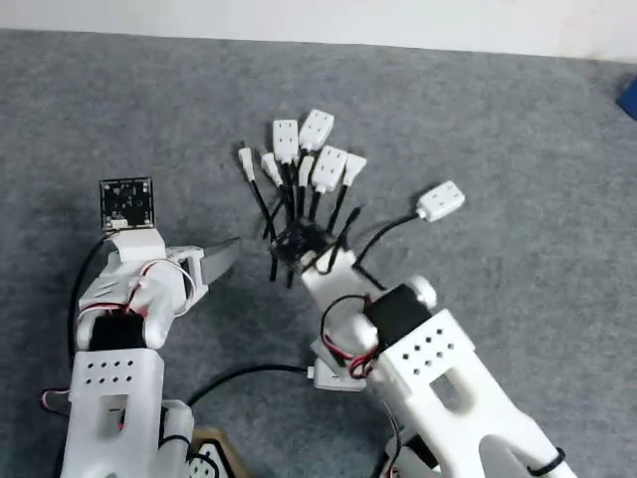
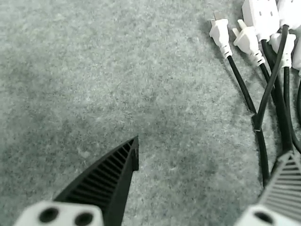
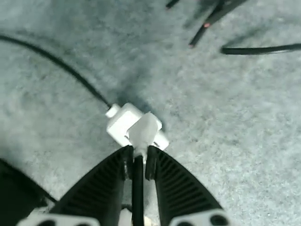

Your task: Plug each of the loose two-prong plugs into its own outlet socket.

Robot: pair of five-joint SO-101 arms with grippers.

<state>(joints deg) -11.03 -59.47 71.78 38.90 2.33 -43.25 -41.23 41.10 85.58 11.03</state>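
Grey carpet (image 1: 498,149) underlies left tool (image 2: 211,148), spread apart, and right tool (image 3: 139,153) clamped on plug (image 3: 143,129).

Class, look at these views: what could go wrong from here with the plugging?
The right gripper pinches the cord behind the plug, so pushing may bend it aside. The socket lies unbraced on the carpet and may slide away. The other cords cross; lifting one could drag its neighbours.
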